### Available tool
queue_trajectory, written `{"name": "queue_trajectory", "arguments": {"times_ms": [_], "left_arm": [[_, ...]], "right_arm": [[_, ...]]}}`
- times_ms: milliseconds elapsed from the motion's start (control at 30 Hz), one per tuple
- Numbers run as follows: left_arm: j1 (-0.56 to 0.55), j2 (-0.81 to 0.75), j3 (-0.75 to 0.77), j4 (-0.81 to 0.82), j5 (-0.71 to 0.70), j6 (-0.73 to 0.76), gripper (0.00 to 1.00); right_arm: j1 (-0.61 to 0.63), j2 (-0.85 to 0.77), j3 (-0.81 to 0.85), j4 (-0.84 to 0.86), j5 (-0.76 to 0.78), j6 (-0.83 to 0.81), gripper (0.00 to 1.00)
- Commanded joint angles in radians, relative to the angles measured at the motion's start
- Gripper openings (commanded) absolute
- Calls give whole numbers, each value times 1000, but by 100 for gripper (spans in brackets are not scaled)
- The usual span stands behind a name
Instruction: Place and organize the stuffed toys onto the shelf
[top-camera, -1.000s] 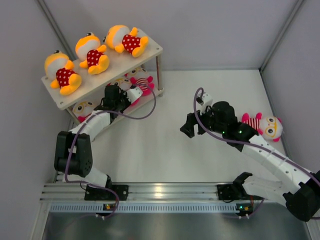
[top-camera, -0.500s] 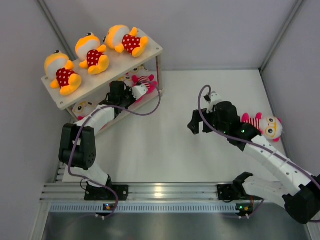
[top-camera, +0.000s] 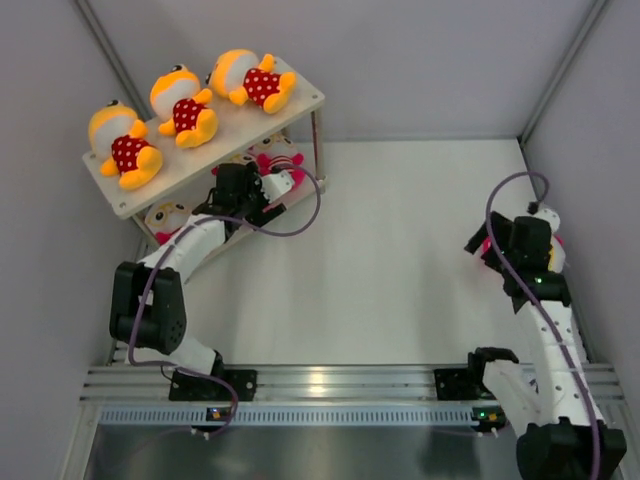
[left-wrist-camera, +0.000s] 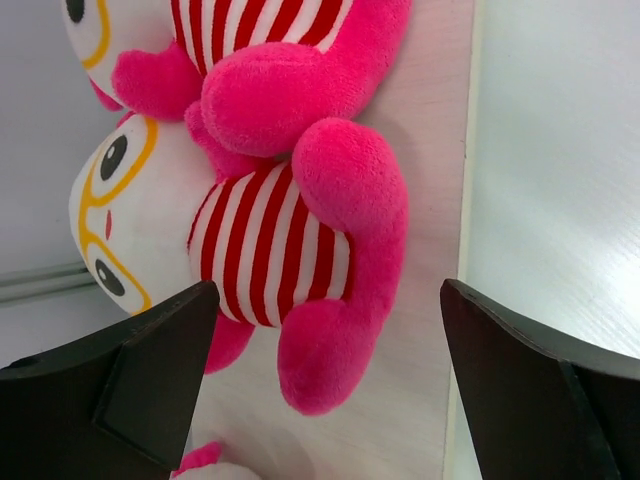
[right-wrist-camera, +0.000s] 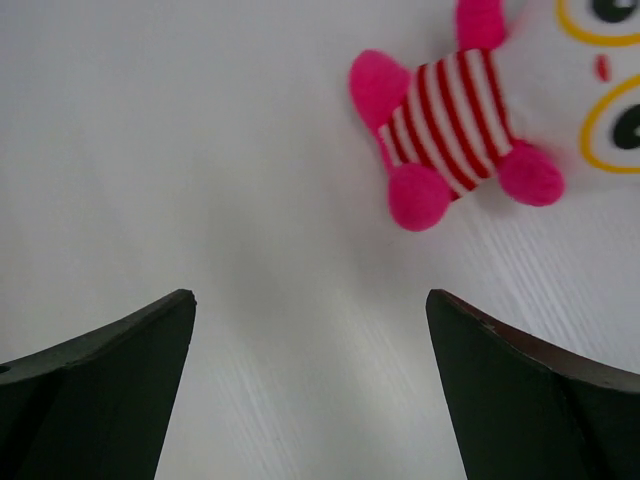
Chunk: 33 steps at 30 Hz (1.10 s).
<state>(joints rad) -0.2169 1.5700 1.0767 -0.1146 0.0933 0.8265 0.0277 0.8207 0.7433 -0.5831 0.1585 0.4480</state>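
Observation:
Three orange-yellow stuffed toys (top-camera: 185, 108) in red dotted shirts lie on the top board of the shelf (top-camera: 300, 100). My left gripper (top-camera: 268, 192) reaches into the lower tier and stands open. In the left wrist view a striped, pink-limbed toy (left-wrist-camera: 270, 250) lies on the lower board (left-wrist-camera: 430, 150), just ahead of my left gripper (left-wrist-camera: 325, 380) and free of it, with a second one (left-wrist-camera: 260, 60) beyond it. One more striped toy (top-camera: 553, 256) lies on the table by the right wall. My right gripper (right-wrist-camera: 310, 390) hangs open above the table, that toy (right-wrist-camera: 450, 120) ahead and to the right.
Another white-faced toy (top-camera: 165, 215) shows at the left end of the lower tier, under the left arm. Grey walls close in on the left, back and right. The shelf's thin corner leg (top-camera: 320, 140) stands near my left gripper.
My left gripper has opened and let go of the striped toy on the lower tier. My right arm has swung right toward the toy by the right wall.

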Motion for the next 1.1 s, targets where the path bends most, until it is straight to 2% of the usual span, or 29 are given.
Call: {"name": "queue_trajectory", "arguments": {"times_ms": [0, 33, 67, 167, 267, 500, 667, 733, 833, 867, 933, 967, 1067], "left_arm": [[8, -106, 28, 23, 39, 10, 98], [8, -123, 28, 9, 52, 14, 98], [7, -133, 31, -2, 62, 16, 98], [7, -171, 26, -40, 89, 16, 98], [5, -211, 25, -101, 132, 26, 98], [-2, -258, 14, -227, 189, 48, 98], [-15, -295, 37, -361, 230, 33, 98], [-30, -324, 46, -462, 269, 33, 98], [-42, -375, 52, -565, 315, 37, 98], [-42, -389, 48, -583, 322, 40, 98], [-42, -436, 34, -641, 361, 63, 97], [-42, -455, 17, -658, 374, 75, 97], [-42, -537, -33, -694, 443, 138, 95]], "right_arm": [[-220, -63, -38, 40, -85, 66, 99], [-286, -71, -71, 80, -170, 78, 99], [-414, -68, -87, 104, -222, 110, 99], [-613, -23, -131, 196, -292, 165, 99], [-686, 72, -160, 314, -280, 210, 99], [-690, 331, -168, 563, -307, 216, 99], [-687, 483, -154, 641, -338, 193, 98], [-684, 540, -148, 666, -350, 184, 94], [-683, 596, -150, 700, -394, 166, 54], [-683, 603, -150, 716, -407, 161, 32], [-674, 603, -147, 718, -438, 134, 17], [-666, 597, -136, 700, -441, 121, 3], [-576, 537, -92, 631, -438, 42, 0]]}}
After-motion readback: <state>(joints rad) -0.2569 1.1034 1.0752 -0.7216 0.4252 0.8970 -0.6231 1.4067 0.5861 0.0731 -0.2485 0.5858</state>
